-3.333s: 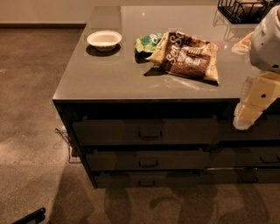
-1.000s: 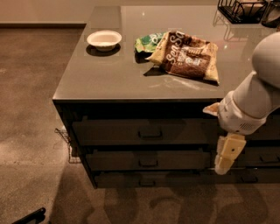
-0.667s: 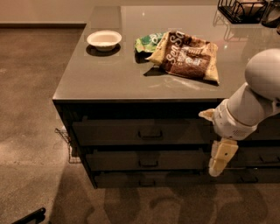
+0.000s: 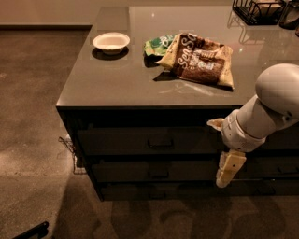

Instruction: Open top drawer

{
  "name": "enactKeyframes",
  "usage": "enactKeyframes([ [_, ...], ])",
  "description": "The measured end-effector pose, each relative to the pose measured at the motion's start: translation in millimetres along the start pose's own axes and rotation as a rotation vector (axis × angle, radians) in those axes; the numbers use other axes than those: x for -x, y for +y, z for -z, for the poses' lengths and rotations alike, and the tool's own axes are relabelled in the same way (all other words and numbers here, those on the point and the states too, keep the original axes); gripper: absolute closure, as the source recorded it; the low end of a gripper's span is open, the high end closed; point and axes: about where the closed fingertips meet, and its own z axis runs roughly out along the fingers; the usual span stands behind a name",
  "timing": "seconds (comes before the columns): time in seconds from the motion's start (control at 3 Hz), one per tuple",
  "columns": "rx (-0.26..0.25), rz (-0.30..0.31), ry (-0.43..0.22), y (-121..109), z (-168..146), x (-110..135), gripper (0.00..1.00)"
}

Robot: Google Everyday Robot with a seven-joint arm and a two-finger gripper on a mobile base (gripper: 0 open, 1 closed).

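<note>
Three drawers are counted in the cabinet, stacked: the top drawer (image 4: 117, 140), one middle drawer (image 4: 121, 172) and one bottom drawer (image 4: 131, 190). Three bar pulls (image 4: 160, 142) are made out, one on each of the three fronts. On the one counter (image 4: 117, 79) are recorded one white bowl (image 4: 111, 42), two snack bags, namely one brown bag (image 4: 201, 60) and one green bag (image 4: 158, 45), and one wire basket (image 4: 256, 11). One gripper (image 4: 229, 171) is noted, hanging before the middle drawer, right of the pulls.

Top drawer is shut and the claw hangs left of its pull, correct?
Not left: the camera view shows the claw hanging to the right of the pull and lower, in front of the second drawer. The top drawer is shut.
</note>
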Motion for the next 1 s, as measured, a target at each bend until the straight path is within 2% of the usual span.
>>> enactKeyframes([
  [0.33, -0.038, 0.021, 0.011, -15.9, -12.2, -0.2, 0.0],
  [0.67, -0.084, 0.029, 0.016, -43.3, -34.8, -3.9, 0.0],
  [1.0, -0.088, 0.011, 0.015, -61.7, -57.9, -10.9, 0.0],
])
